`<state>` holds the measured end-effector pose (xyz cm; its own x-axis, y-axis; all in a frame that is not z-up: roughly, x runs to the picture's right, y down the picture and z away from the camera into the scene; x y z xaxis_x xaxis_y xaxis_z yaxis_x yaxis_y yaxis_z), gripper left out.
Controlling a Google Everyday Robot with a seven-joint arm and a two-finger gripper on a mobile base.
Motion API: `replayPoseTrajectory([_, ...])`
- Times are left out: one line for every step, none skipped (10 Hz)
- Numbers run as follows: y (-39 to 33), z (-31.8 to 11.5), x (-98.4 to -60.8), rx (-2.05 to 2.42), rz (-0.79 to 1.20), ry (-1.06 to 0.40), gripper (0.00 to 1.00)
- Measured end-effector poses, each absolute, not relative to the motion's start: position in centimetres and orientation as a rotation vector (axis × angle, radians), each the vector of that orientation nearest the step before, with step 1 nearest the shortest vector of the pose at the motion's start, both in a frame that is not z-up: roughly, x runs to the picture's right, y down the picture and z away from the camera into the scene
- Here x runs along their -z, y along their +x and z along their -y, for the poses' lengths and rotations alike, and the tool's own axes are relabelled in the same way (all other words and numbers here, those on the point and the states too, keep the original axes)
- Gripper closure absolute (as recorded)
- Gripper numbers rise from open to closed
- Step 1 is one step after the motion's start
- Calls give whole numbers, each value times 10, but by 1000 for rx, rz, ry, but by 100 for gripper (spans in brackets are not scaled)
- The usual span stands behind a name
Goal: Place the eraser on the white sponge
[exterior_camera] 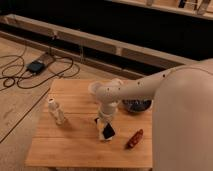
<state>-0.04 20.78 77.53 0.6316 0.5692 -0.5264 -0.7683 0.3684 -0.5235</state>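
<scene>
My gripper [101, 121] hangs down from the white arm over the middle of the wooden table [75, 150]. Right below it is the black eraser [108, 131], a small dark slab lying tilted. A bit of the white sponge [103, 136] shows at the eraser's lower left edge, so the eraser seems to rest on it. The gripper is at the eraser's upper left corner; whether it still touches the eraser is unclear. Most of the sponge is hidden under the eraser and the gripper.
A small white-capped bottle [56, 112] stands at the table's left. A dark bowl [136, 105] sits at the back right, partly behind the arm. A red-brown elongated object [134, 139] lies right of the eraser. Cables and a black box [36, 66] lie on the floor at left.
</scene>
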Motion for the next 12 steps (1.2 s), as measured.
replayPoseTrajectory([-1, -207, -776, -872, -276, -822, 28])
replayPoseTrajectory([-1, -207, -777, -873, -276, -823, 23])
replayPoseTrajectory([-1, -207, -777, -873, -276, -826, 20])
replayPoseTrajectory([-1, -207, -777, -874, -275, -827, 20])
replayPoseTrajectory([-2, -206, -777, -875, -274, -827, 20])
replayPoseTrajectory([-2, -206, -777, -876, -273, -827, 20])
replayPoseTrajectory([-2, -206, -777, -877, -273, -828, 20])
replayPoseTrajectory([-1, -205, -777, -880, -271, -828, 20])
replayPoseTrajectory([-2, -204, -776, -884, -267, -830, 20])
replayPoseTrajectory([-3, -201, -774, -891, -261, -840, 20])
replayPoseTrajectory([-4, -200, -772, -895, -257, -848, 20])
replayPoseTrajectory([-4, -200, -772, -895, -257, -848, 20])
